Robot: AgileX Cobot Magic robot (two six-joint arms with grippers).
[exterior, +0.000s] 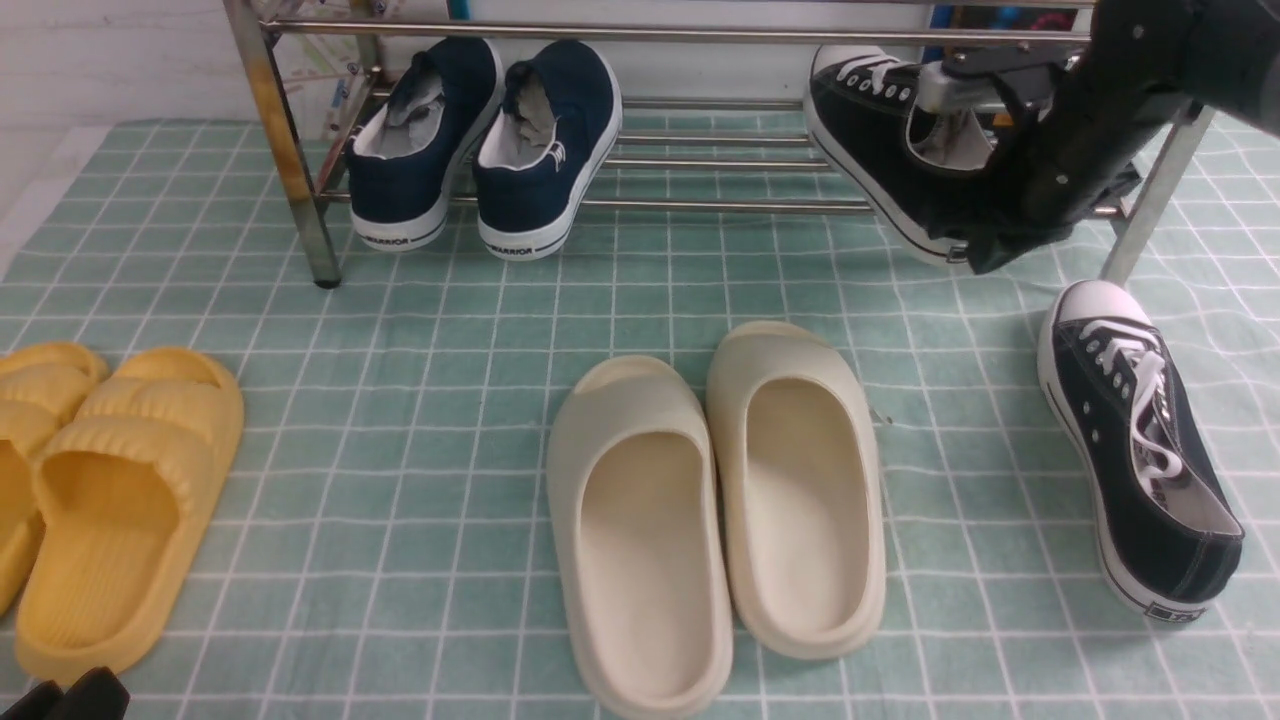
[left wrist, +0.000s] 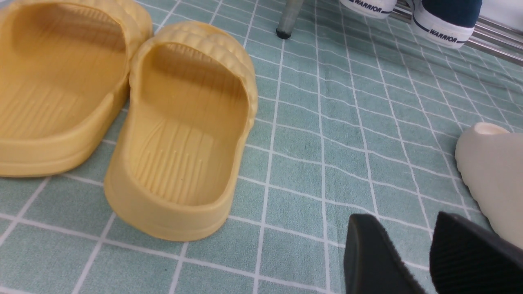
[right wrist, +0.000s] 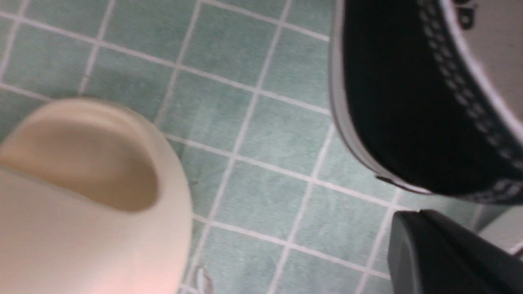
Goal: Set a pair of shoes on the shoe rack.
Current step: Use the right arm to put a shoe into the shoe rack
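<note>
Jaws on the right gripper (exterior: 985,165) are clamped tight on the heel collar of 1 black sneaker (exterior: 870,140), seen from the front at the right end of the shoe rack (exterior: 700,205). That sneaker hangs tilted, with its white toe cap raised toward the rack's back and its heel low over the front bar of the lower tier. Whether its sole touches the bars I cannot tell. The second black sneaker (exterior: 1140,450) sits on the checked cloth (exterior: 450,300) near its right edge, in front of the rack's right front post, toe toward the rack and apart from the gripper. 2 navy slip-ons (exterior: 480,140) rest on the lower tier at the rack's left end, heels outward. 2 cream slippers (exterior: 720,500) sit side by side, touching, in the middle of the cloth. 2 yellow slippers (exterior: 120,480) lie at its left edge. The left gripper (exterior: 70,695) peeks in at the near left corner.

From the left wrist, that gripper's 2 fingers (left wrist: 367,257) stand apart with only cloth showing between them — nothing is held. The yellow slippers are beside it, and a cream slipper is just beside 1 finger.

From the right wrist the picture is blurred. The held sneaker's black side and white sole edge fill 1 corner, 1 dark finger (right wrist: 441,253) shows just beside it, and a cream slipper's toe lies on the cloth beyond.
</note>
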